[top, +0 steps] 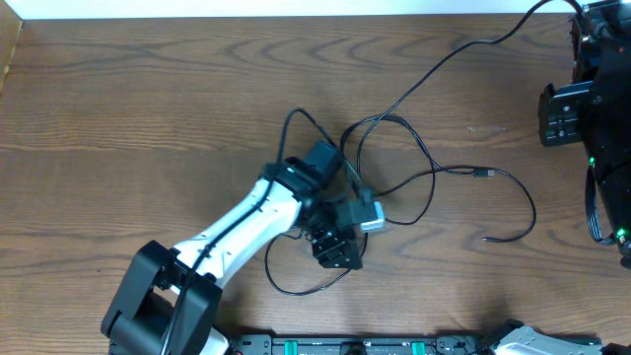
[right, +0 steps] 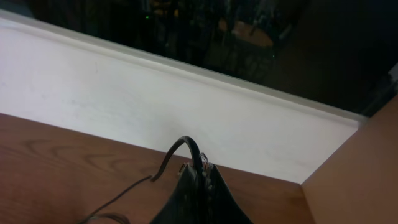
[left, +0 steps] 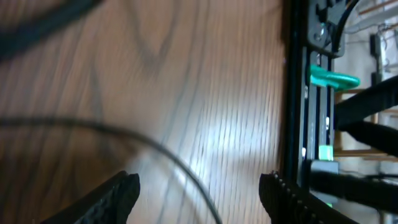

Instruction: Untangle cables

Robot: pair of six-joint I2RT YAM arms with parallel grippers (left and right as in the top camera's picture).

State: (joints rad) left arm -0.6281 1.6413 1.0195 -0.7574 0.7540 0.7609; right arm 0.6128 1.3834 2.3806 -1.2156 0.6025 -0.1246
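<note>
From overhead, the right end effector is being cut off by the frame edge at 2 o'clock. Only dark parts of the right arm [top: 592,99] are being shown there, so its state cannot be read from that view. In the right wrist view the right end effector [right: 200,168] is being shown closed, with one of the cables [top: 430,163] being pinched at its tip. A black strand is arching up out of the fingers and dropping away toward 7 o'clock over the desk [right: 50,162]. The dark glass [right: 249,37] above the pale ledge is being seen in this view alone.

The left end effector [left: 198,183] is being held open, its dark fingers [left: 118,194] being spread wide with nothing gripped. A thin black strand is being seen on the wood between them (badly blurred, so contact with either finger cannot be judged). A thicker dark band at 10 o'clock in that view is too smeared to be identified.

The layout is being given only by the overhead view. The tangle is lying at the middle of the desk and looping out toward 3 o'clock, where two loose ends are being shown. One strand is running off toward 1 o'clock. Part of the tangle is being hidden beneath the left arm [top: 246,222].
</note>
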